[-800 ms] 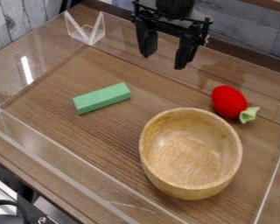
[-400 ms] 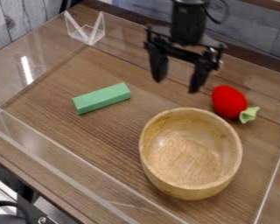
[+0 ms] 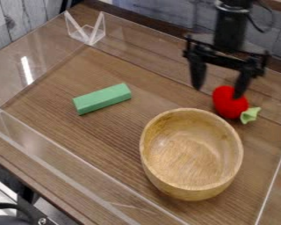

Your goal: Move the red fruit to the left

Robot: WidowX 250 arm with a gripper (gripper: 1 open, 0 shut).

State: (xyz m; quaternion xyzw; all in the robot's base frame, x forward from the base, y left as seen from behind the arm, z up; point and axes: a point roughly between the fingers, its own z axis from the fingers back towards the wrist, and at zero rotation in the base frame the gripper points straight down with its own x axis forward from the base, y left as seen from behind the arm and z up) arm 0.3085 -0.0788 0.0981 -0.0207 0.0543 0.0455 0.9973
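where wood-grain table [image 3: 61,141] lies, clear walls [image 3: 25,66], red fruit [image 3: 231,100], open jaws above

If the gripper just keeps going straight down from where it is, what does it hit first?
Most likely the red fruit: the open gripper points down right above it, its jaws apart on either side. Depth from this one view is uncertain, so it could reach the table just behind.

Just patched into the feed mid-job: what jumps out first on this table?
The big wooden bowl fills the near right. Right behind it, the bright red fruit lies at the right edge with the open black gripper directly over it, fingers pointing down. A green block lies alone to the left.
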